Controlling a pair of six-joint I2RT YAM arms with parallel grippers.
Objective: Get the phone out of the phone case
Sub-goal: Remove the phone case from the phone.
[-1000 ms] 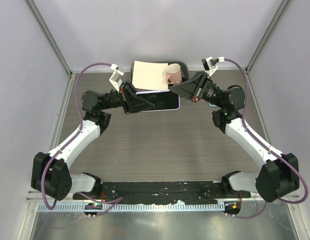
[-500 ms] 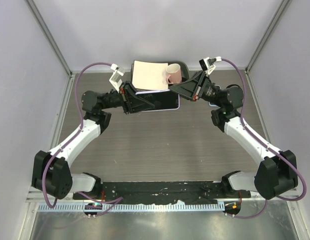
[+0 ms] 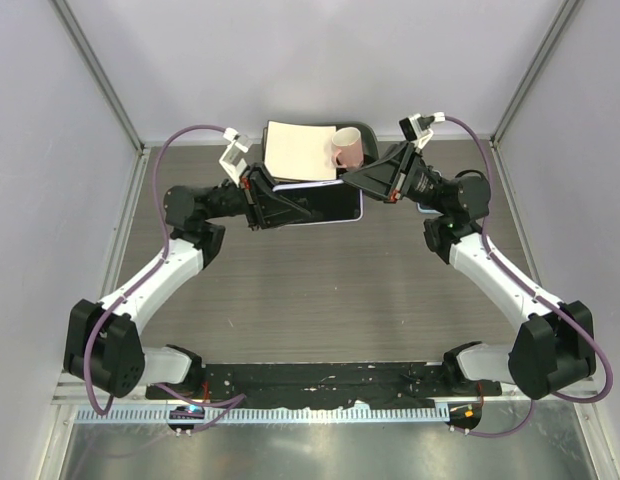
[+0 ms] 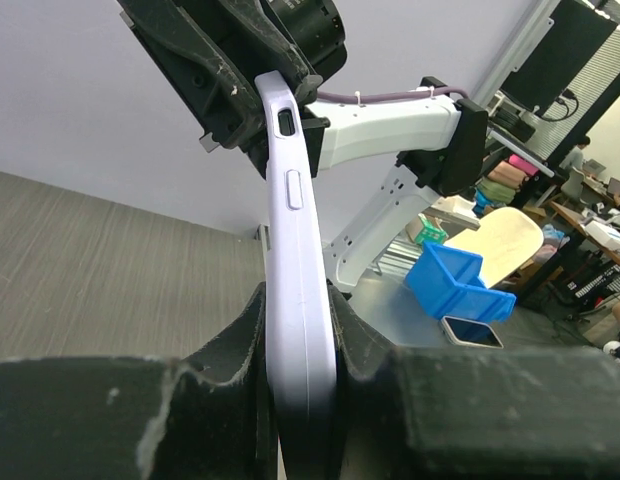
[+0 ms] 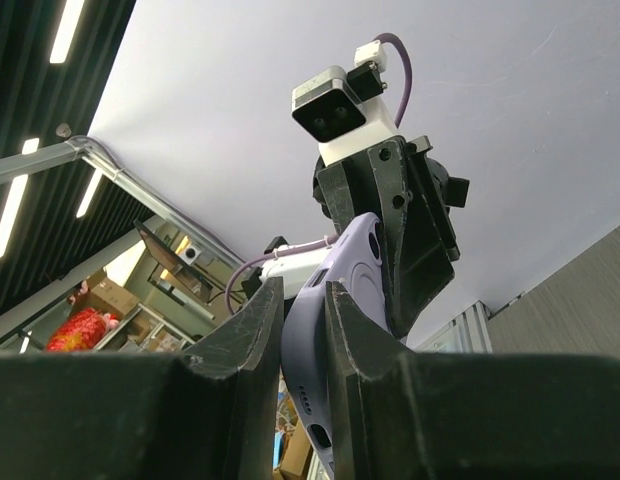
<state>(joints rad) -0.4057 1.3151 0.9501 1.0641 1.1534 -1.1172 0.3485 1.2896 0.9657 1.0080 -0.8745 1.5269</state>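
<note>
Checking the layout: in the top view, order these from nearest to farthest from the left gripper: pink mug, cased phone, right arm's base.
1. cased phone: clamped in the left gripper.
2. pink mug: behind it, toward the right.
3. right arm's base: near edge, right.

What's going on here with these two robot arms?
Both arms are holding one lavender phone case up off the table, at the far side. The left arm has its jaws shut on one end and the right arm has its jaws shut on the other. From above, the phone looks to be still seated in the case, so it has not come out yet. A pink mug and a pad sit just behind.
</note>
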